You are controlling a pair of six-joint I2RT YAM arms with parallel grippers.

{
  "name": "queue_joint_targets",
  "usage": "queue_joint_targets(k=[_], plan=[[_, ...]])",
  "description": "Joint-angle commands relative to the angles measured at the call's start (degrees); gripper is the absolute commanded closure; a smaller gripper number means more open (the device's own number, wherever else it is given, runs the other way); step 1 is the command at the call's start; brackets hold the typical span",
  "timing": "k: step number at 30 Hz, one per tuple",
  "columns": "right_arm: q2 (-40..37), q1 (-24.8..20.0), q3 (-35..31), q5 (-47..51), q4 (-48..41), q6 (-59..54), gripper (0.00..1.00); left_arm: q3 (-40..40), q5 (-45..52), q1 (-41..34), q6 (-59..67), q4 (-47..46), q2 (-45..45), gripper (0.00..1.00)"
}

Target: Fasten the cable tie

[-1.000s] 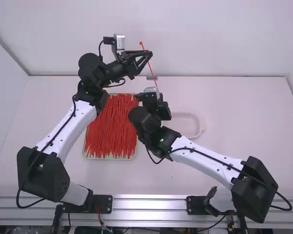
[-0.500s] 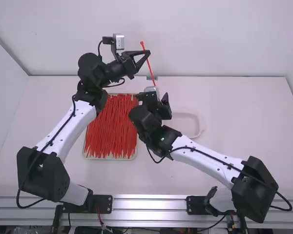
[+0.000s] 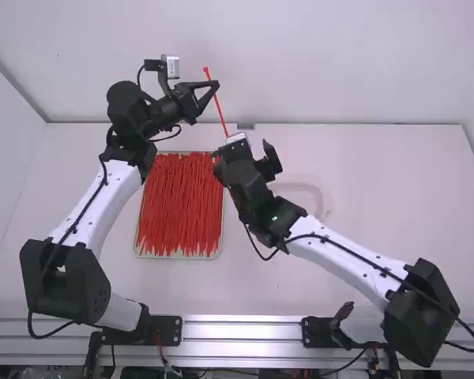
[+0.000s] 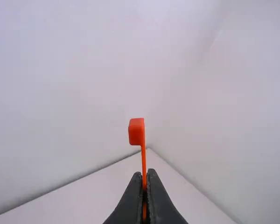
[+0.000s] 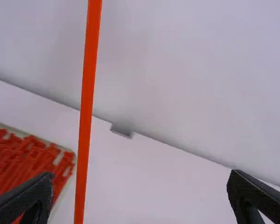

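My left gripper (image 3: 208, 88) is raised near the back wall, shut on a red cable tie (image 3: 217, 110). The tie's head (image 4: 136, 130) sticks out past the fingertips, and its strap (image 5: 86, 116) hangs down toward the table. In the left wrist view the left gripper (image 4: 143, 179) pinches the strap tightly. My right gripper (image 3: 247, 150) is just below and to the right, at the strap's lower end. In the right wrist view the right gripper (image 5: 140, 177) stands wide open. The strap passes between its jaws, close to one finger (image 5: 25, 198), and I cannot tell whether they touch.
A shallow tray (image 3: 178, 256) filled with many red cable ties (image 3: 182, 201) lies on the table left of the middle, under the left arm; its corner (image 5: 67, 156) is close to the right gripper. A small grey bracket (image 5: 121, 130) sits at the wall's foot.
The left gripper has carried the tie to the left. The right gripper has followed it to the left, staying at the strap's lower end.
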Motion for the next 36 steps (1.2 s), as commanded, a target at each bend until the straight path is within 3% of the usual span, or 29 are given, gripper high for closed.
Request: queue_joint_targets(k=[1, 7, 15, 19, 27, 32, 36], plan=[[-5.0, -2.6, 1.8, -12.9, -1.0, -1.0, 0.01, 1.5, 3.7, 1.6, 2.2, 0.1, -1.4, 0.98], [-10.5, -10.6, 1.8, -32.1, -4.4, -1.0, 0.01, 1.5, 5.0, 2.7, 3.7, -2.2, -1.4, 0.98], [-13.5, -25.8, 1.8, -66.5, -6.7, -1.0, 0.01, 1.5, 15.9, 2.3, 5.4, 0.4, -1.4, 0.98], [-12.2, -35.0, 1.7, -88.3, -4.5, -1.0, 0.01, 1.5, 21.2, 2.4, 5.4, 2.9, -1.4, 0.98], [-5.6, -42.4, 1.7, -111.3, 6.4, 0.8, 0.01, 1.5, 26.4, 0.7, 7.2, 5.7, -1.4, 0.98], [-1.0, -44.2, 1.7, -119.0, 20.7, 10.1, 0.01, 1.5, 26.7, 0.2, 10.6, 3.9, -1.4, 0.98], [1.2, -43.9, 1.7, -118.7, 29.3, 16.2, 0.01, 1.5, 26.5, -0.3, 10.5, 3.9, -1.4, 0.98]])
